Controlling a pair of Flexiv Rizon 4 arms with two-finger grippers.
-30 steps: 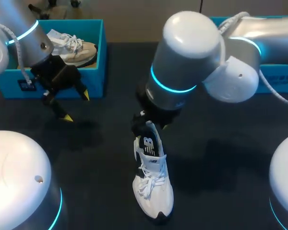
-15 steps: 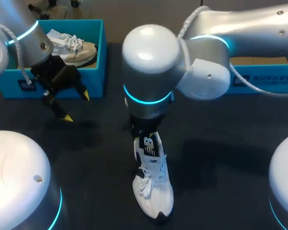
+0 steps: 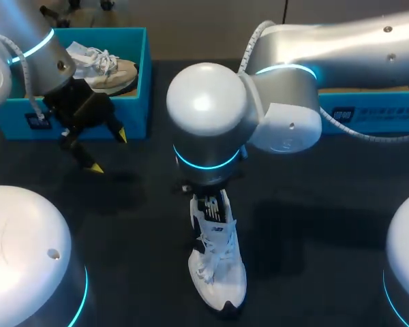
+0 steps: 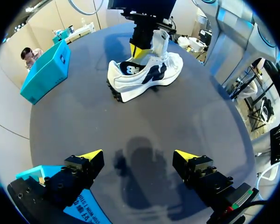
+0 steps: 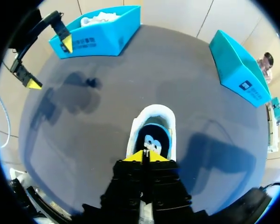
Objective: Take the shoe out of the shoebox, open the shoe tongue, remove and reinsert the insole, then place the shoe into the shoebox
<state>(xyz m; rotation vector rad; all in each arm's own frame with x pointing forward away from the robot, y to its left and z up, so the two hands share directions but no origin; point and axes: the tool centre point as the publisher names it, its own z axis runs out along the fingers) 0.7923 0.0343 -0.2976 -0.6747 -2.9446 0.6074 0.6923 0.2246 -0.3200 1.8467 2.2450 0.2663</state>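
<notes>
Two arms stand over the dark table point(image 3: 313, 225). The right arm point(image 3: 211, 116) reaches in past the middle, and its big white joint hangs directly above the heel end of the shoe point(image 3: 218, 266). The left arm point(image 3: 27, 41) is at the far left corner.

Two teal shoeboxes stand along the far edge. The left shoebox point(image 3: 138, 116) holds a second, pale shoe point(image 3: 105, 68). The right shoebox point(image 3: 368, 116) is partly hidden behind the right arm.

The shoe, white with dark panels, stands upright on its sole in the middle of the table, well apart from both boxes, toe towards the robot.

Left gripper point(image 3: 108, 151): hangs just in front of the left shoebox, above the table, fingers spread wide, nothing between them.

Right gripper point(image 5: 146, 156): only partly visible from the head view. The right wrist view shows its yellow tips pressed together at the shoe's opening, pinching the tongue point(image 5: 150, 140), which is raised. The left wrist view shows the same gripper coming down onto the shoe from above.
</notes>
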